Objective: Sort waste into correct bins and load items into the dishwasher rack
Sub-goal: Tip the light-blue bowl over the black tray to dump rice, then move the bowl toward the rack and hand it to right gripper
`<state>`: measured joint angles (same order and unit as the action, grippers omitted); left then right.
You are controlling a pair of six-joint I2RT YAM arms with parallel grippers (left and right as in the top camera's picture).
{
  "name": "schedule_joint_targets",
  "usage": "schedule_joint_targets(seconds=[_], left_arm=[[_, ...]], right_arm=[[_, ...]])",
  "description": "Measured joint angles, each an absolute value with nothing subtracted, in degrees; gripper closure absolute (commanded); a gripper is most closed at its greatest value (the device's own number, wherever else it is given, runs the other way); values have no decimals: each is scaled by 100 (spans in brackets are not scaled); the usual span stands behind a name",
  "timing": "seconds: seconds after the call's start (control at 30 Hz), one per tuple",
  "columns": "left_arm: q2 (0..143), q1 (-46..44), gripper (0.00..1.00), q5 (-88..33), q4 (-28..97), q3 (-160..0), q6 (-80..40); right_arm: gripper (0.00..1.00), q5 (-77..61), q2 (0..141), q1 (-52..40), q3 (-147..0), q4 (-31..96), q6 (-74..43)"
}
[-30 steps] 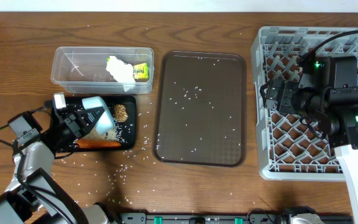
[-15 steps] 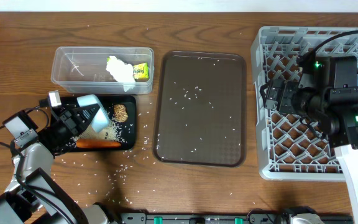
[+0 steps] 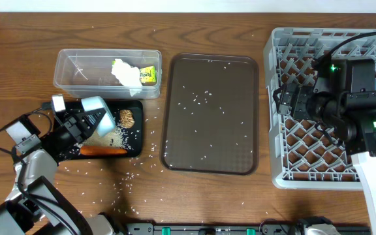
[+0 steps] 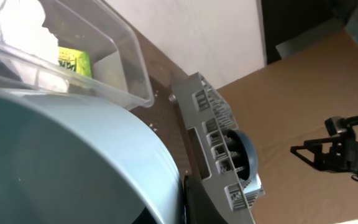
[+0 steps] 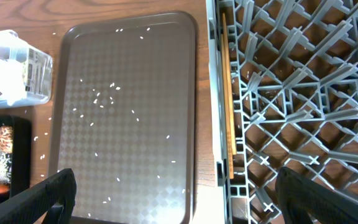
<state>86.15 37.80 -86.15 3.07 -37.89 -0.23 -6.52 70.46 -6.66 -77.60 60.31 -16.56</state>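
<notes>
My left gripper [image 3: 83,123] is shut on the small light-blue cup [image 3: 99,111] and holds it tilted over the black tray [image 3: 137,109]. The tray holds the orange carrot [image 3: 103,150], the brown food lump [image 3: 127,117] and a heap of rice [image 3: 113,137]. The cup [image 4: 73,162] fills the lower left of the left wrist view. The clear tub [image 3: 77,72] holds the white tissue [image 3: 126,72] and the yellow-green wrapper [image 3: 149,74]. My right gripper [image 3: 286,101] is open and empty over the left edge of the grey rack [image 3: 286,46]. A blue dish [image 4: 246,152] stands in the rack. The white bowl and white cup are out of view.
The brown serving tray [image 3: 209,114] lies between the bins and the rack, with scattered rice grains on it; it also shows in the right wrist view [image 5: 129,106] beside the rack [image 5: 291,93]. Loose rice [image 3: 128,176] lies on the wooden table in front of the black tray.
My left gripper has shifted the light-blue cup slightly up and to the left over the black tray. The right arm has not moved.
</notes>
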Motion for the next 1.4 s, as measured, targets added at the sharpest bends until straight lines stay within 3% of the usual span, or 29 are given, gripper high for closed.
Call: schedule_joint_targets(seconds=[0.7,0.87,1.03,1.17,1.4], left_arm=[[8208,3483,94,-8825,14,-3785,-884],[7297,2477,94,-8390,-373,-3774,-1420],[6709,1109,94,-7465,-2176,-3747,-2679],[6788,-36,93,-6475,-3736,-3741,-3824],[7771,-1813,94,-4770,-4827,-3918,-4888]], right_arm=[[7,-652,7046,-666,-7760,6053,-1656],[6,-659,6960,-499,-7760,6047,-1656],[6,-646,6528,198,-7806,6055,-1656],[5,-617,6080,880,-7889,6145,-1658],[5,-596,5857,1570,-7918,6329,-1914]])
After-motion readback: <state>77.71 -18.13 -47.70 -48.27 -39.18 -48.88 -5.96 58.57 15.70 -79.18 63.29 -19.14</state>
